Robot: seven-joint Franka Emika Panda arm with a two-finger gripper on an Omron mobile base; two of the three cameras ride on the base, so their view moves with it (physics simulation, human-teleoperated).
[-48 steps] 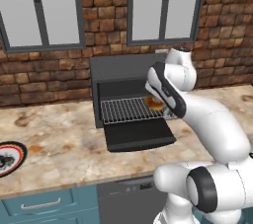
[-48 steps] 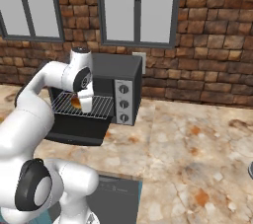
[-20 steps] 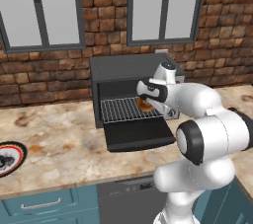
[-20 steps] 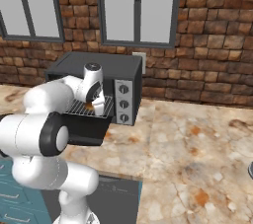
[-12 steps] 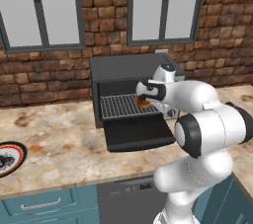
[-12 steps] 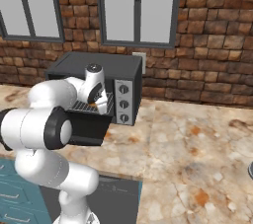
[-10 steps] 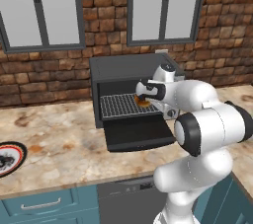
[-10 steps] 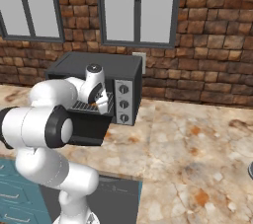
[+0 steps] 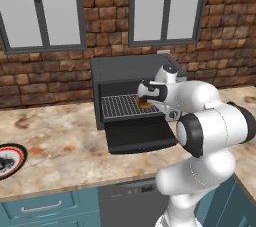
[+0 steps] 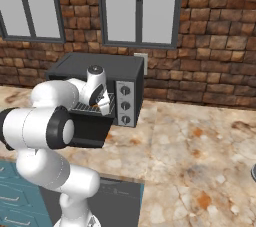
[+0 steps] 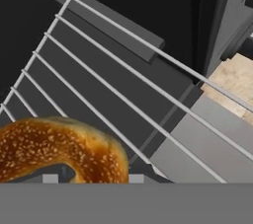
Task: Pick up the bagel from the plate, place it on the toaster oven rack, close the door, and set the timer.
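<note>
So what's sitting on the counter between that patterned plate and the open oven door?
Nothing: in the left base view, bare marbled counter runs from plate to door.

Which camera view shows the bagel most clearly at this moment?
The hand view: the bagel is close and large, its seeded brown crust plain above the toaster oven rack. In the left base view the bagel is a small brown patch at the rack's right end, beside the arm. In the right base view I cannot make it out.

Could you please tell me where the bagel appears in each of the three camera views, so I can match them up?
Left base view: bagel at the right end of the toaster oven rack, beside the gripper.
Right base view: not visible; the arm covers the oven mouth.
Hand view: bagel at lower left, over the rack's wires.
Shared landmark: the rack.
</note>
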